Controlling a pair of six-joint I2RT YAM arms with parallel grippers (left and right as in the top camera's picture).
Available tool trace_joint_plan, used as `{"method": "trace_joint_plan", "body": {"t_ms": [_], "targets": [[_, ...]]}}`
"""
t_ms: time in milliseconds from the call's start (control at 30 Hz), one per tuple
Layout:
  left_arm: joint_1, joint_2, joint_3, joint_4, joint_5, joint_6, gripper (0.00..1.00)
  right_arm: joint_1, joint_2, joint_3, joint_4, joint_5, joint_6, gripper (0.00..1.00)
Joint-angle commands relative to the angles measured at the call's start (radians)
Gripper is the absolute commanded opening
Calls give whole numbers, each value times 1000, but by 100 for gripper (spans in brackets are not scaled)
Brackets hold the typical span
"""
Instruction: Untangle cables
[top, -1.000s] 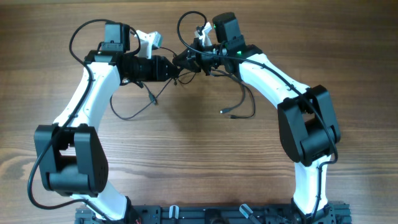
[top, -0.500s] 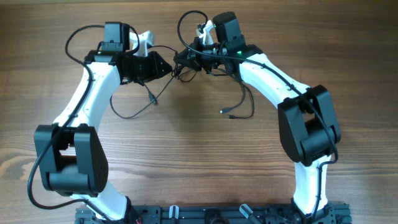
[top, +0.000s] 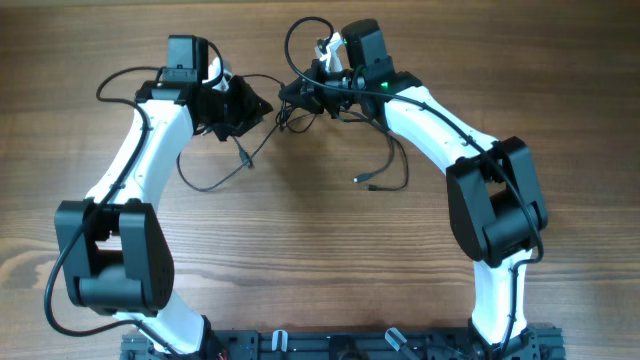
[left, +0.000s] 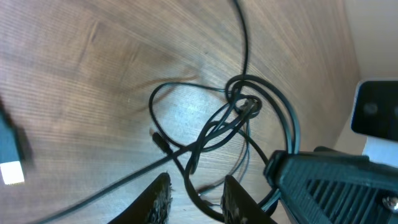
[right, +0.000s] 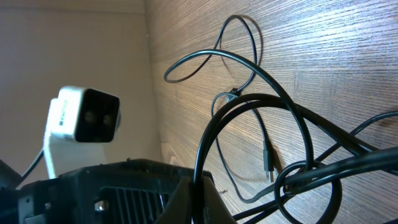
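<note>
Fingertips of my left pincer (left: 197, 182) stand apart, nothing between them. This pincer has backed away from my right pincer (right: 194, 183), which is clenched on the thin black knotted cables (left: 239, 104). The knot is still tied, close above the brown wooden table (top: 300, 250).
</note>
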Motion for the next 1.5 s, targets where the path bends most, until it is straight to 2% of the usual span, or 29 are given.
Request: {"method": "trace_joint_plan", "body": {"t_ms": [0, 367, 467, 633, 767, 900, 1100, 1333, 1467], "targets": [[0, 9, -5, -18, -10, -111, 29, 0, 4, 2, 5, -9, -16, 4], [-15, 101, -5, -35, 30, -215, 28, 0, 4, 2, 5, -5, -17, 4], [-13, 115, -5, -25, 74, -213, 24, 0, 4, 2, 3, -5, -18, 4], [21, 112, -5, -19, 135, -203, 25, 0, 4, 2, -13, -5, -43, 4], [67, 112, -5, -31, 221, -203, 31, 0, 4, 1, -44, 8, -44, 4], [98, 112, -5, -45, 228, -203, 37, 0, 4, 1, -43, 10, -43, 4], [80, 112, -5, -57, 301, -203, 38, 0, 4, 1, -35, 9, -43, 4], [41, 112, -5, -56, 306, -203, 39, 0, 4, 1, -18, 9, -43, 4], [32, 112, -5, -56, 306, -203, 34, 0, 4, 1, 9, -8, -42, 4]]}}
